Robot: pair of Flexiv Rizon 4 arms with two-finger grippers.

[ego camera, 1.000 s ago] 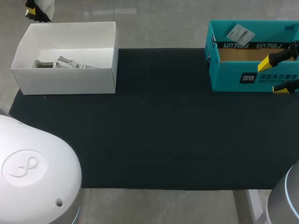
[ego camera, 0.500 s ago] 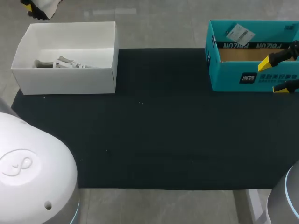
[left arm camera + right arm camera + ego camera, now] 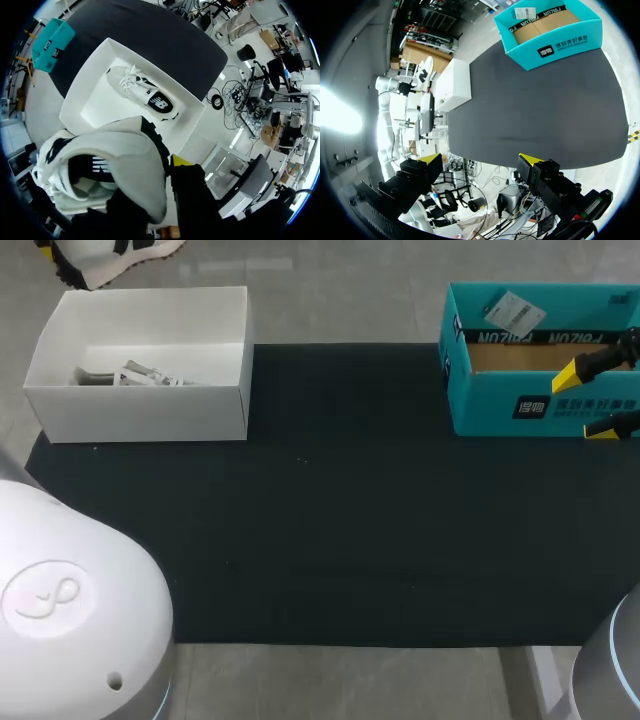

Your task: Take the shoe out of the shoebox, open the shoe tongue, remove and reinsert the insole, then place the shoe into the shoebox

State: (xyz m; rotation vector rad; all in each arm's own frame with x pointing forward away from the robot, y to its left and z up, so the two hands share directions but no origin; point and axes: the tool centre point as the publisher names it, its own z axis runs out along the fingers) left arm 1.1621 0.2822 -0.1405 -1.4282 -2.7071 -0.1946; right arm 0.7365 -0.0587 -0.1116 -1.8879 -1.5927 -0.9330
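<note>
The shoe [image 3: 100, 260] is out and up in the air. In the head view it shows at the far left corner, beyond the white box [image 3: 140, 410], and more of it is in sight than a second ago: then only a scrap of white and black peeked in, now the sole and side are plain. So the left arm has been turning it and shifting it slightly sideways while I watch.

The left gripper [image 3: 170, 172] is clamped on the shoe's [image 3: 110, 170] heel end. One yellow tip shows just beside the collar and the other is hidden by the shoe, but the shoe hangs free well above the box, so the grip must be closed on it. Below it, a second shoe [image 3: 145, 95] lies on its side in the white box [image 3: 75, 107].

The right gripper [image 3: 588, 400] has not stirred in this last second. It sits over the front wall of the teal box [image 3: 500, 405], fingers spread wide with nothing between them.

To my eye the first step is done. The shoe next needs to come down onto the black mat [image 3: 330, 540], where the idle right arm can help pull the tongue open. The tongue and insole look untouched so far.
</note>
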